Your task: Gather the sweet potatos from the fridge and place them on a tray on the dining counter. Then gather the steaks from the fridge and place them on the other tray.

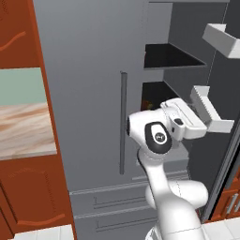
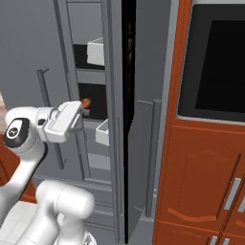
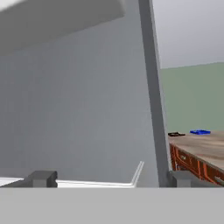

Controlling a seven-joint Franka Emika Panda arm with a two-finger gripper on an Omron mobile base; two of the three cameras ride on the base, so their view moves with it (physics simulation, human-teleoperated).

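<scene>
The grey fridge has its left door shut and its right door swung open. My hand reaches in at the middle shelf. An orange-red sweet potato lies on that shelf just past the hand, and a reddish patch shows in the dark of the same shelf. My gripper is open with nothing between its fingertips. Far off in the hand view is the dining counter, with the blue tray and the dark brown tray on it. No steaks are in sight.
White door bins jut from the open door close to the right of my hand. The open door's edge stands between the fridge and the red-brown oven cabinet. The shut door's bar handle is to the left of my arm.
</scene>
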